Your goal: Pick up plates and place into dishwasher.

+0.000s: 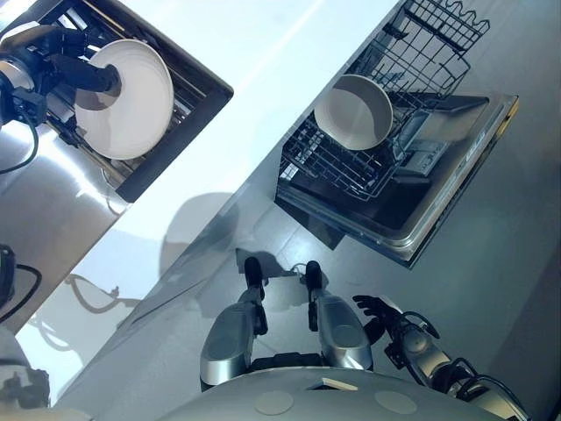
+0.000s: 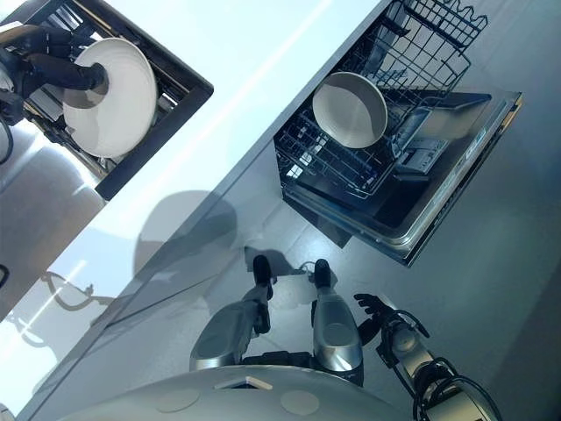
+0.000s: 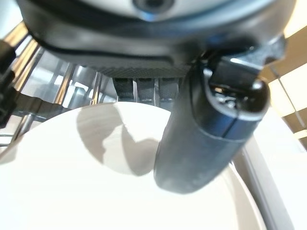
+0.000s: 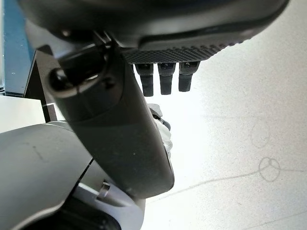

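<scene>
On a white countertop (image 1: pixel 263 70) above grey floor (image 1: pixel 491 263): sink recess with rack (image 1: pixel 188 88). Left hand (image 1: pixel 83 74) pinches a white plate (image 1: pixel 131 101) there, thumb across its face, fingers hidden behind. Open dishwasher (image 1: pixel 438 193): lower rack (image 1: pixel 351 167) holds a white bowl (image 1: pixel 353 111). Right hand (image 1: pixel 377 309), low, fingers loose, empty.

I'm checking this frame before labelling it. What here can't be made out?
- Left wrist view: the left hand has its thumb over the plate; the fingers beyond the rim are hidden.
- Left eye view: the bowl hides the dishwasher rack wires beneath it.
- Right hand: finger curl too small to read.
</scene>
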{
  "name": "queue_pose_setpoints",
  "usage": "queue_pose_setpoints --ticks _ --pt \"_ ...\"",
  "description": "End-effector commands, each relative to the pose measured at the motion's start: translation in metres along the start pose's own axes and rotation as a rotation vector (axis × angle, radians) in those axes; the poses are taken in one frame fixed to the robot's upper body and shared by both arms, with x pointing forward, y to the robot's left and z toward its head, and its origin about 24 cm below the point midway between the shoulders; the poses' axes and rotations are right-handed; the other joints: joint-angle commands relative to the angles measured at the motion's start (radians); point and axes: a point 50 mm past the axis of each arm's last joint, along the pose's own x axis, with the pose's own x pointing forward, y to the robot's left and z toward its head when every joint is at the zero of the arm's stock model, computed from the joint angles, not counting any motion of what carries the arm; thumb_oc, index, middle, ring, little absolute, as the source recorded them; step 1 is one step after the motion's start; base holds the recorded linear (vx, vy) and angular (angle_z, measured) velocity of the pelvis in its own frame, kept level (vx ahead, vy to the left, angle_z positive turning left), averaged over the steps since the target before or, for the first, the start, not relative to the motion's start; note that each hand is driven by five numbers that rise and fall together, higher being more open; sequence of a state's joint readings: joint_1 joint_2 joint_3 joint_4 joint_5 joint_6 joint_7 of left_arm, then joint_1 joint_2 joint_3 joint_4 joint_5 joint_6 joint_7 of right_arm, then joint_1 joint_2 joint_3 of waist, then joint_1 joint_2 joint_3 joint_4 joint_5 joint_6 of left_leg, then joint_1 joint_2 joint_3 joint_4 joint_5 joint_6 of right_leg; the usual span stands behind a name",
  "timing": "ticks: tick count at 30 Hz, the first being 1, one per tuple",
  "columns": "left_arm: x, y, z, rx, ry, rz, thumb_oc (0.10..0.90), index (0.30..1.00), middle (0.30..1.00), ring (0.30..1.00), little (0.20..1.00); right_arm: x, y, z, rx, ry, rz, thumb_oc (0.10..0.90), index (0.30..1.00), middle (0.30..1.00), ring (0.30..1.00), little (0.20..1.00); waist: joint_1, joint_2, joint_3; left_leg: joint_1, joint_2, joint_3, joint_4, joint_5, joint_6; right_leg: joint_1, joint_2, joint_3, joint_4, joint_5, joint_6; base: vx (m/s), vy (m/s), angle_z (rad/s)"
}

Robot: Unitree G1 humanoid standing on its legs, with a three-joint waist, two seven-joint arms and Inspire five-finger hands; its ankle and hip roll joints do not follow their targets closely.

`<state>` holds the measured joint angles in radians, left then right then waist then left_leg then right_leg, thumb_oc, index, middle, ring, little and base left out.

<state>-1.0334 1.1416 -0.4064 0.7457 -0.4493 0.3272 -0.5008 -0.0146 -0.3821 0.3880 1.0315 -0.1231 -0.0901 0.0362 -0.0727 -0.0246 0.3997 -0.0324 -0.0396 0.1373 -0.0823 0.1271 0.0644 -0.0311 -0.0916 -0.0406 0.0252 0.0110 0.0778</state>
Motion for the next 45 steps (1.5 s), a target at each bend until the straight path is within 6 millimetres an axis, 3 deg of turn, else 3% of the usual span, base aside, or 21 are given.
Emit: queue_pose_setpoints --ticks 1,8,16,20,23,29,39,42,45 --pt "0.014 -0.055 0.018 -0.024 -0.125 -0.340 0.100 0.300 0.300 0.300 0.200 -0.003 -0.024 0.001 -0.006 -0.053 -0.053 0.800 0.900 0.900 0.900 0.900 0.005 0.053 -0.079 0.017 -0.033 0.001 0.076 -0.130 0.000 -0.065 -0.019 0.000 0.051 0.092 0.068 -0.03 -0.044 0.09" --pt "0.009 -0.055 0.045 -0.215 -0.346 -0.299 0.100 0.300 0.300 0.300 0.200 -0.001 -0.011 0.005 -0.014 -0.064 -0.024 0.800 0.900 0.900 0.900 0.900 0.018 0.059 -0.154 0.075 -0.027 -0.008 0.038 -0.127 -0.011 -0.006 -0.006 -0.031 0.042 0.042 0.054 -0.03 -0.083 0.08" --pt "0.000 -0.034 0.032 -0.283 -0.420 -0.147 0.100 0.300 0.300 0.300 0.200 -0.003 -0.004 0.006 -0.028 -0.082 -0.001 0.800 0.900 0.900 0.900 0.900 0.025 0.067 -0.232 0.127 -0.017 -0.035 0.002 -0.123 -0.036 0.076 0.023 -0.048 -0.025 0.023 0.024 -0.02 -0.101 0.03" --pt "-0.010 -0.021 0.032 -0.253 -0.466 -0.043 0.100 0.300 0.300 0.300 0.200 -0.007 -0.013 0.028 0.019 -0.190 -0.007 0.800 0.900 0.900 0.900 0.900 0.021 0.066 -0.250 0.130 -0.009 -0.043 -0.003 -0.115 -0.050 0.095 0.035 -0.047 -0.050 0.023 0.014 -0.06 -0.094 -0.05" --pt "-0.025 -0.004 0.028 -0.192 -0.520 0.158 0.100 0.300 0.300 0.300 0.200 -0.018 -0.017 0.061 0.056 -0.348 0.018 0.800 0.900 0.900 0.900 0.900 0.011 0.064 -0.260 0.125 0.000 -0.043 -0.005 -0.103 -0.065 0.110 0.044 -0.051 -0.075 0.026 0.006 -0.10 -0.109 0.00" --pt "-0.058 0.025 0.027 0.079 -0.555 0.437 0.100 0.300 0.300 0.300 0.200 -0.050 -0.022 0.098 0.069 -0.590 0.205 0.800 0.900 0.900 0.900 0.900 -0.003 0.061 -0.283 0.117 0.012 -0.042 -0.005 -0.090 -0.080 0.120 0.059 -0.054 -0.085 0.014 -0.007 -0.07 -0.098 -0.03" --pt "-0.085 0.007 0.066 0.232 -0.781 0.594 0.100 0.300 0.300 0.300 0.200 -0.106 -0.063 0.157 0.254 -1.007 0.359 0.800 0.900 0.900 0.900 0.900 -0.003 0.060 -0.310 0.125 0.027 -0.044 -0.005 -0.088 -0.091 0.137 0.076 -0.065 -0.097 0.005 -0.017 -0.05 -0.076 0.07" --pt "-0.091 0.002 0.077 0.342 -0.850 0.677 0.100 0.300 0.300 0.300 0.200 -0.131 -0.080 0.180 0.340 -1.181 0.320 0.800 0.900 0.900 0.900 0.900 -0.008 0.062 -0.323 0.125 0.030 -0.039 -0.005 -0.090 -0.091 0.137 0.078 -0.064 -0.097 0.002 -0.018 -0.03 -0.050 0.00" --pt "-0.096 -0.010 0.086 0.343 -0.935 0.648 0.100 0.300 0.300 0.300 0.200 -0.157 -0.103 0.194 0.449 -1.353 0.193 0.800 0.900 0.900 0.900 0.900 -0.013 0.064 -0.336 0.127 0.032 -0.033 -0.005 -0.094 -0.090 0.134 0.079 -0.060 -0.095 0.001 -0.017 -0.01 -0.013 -0.01"
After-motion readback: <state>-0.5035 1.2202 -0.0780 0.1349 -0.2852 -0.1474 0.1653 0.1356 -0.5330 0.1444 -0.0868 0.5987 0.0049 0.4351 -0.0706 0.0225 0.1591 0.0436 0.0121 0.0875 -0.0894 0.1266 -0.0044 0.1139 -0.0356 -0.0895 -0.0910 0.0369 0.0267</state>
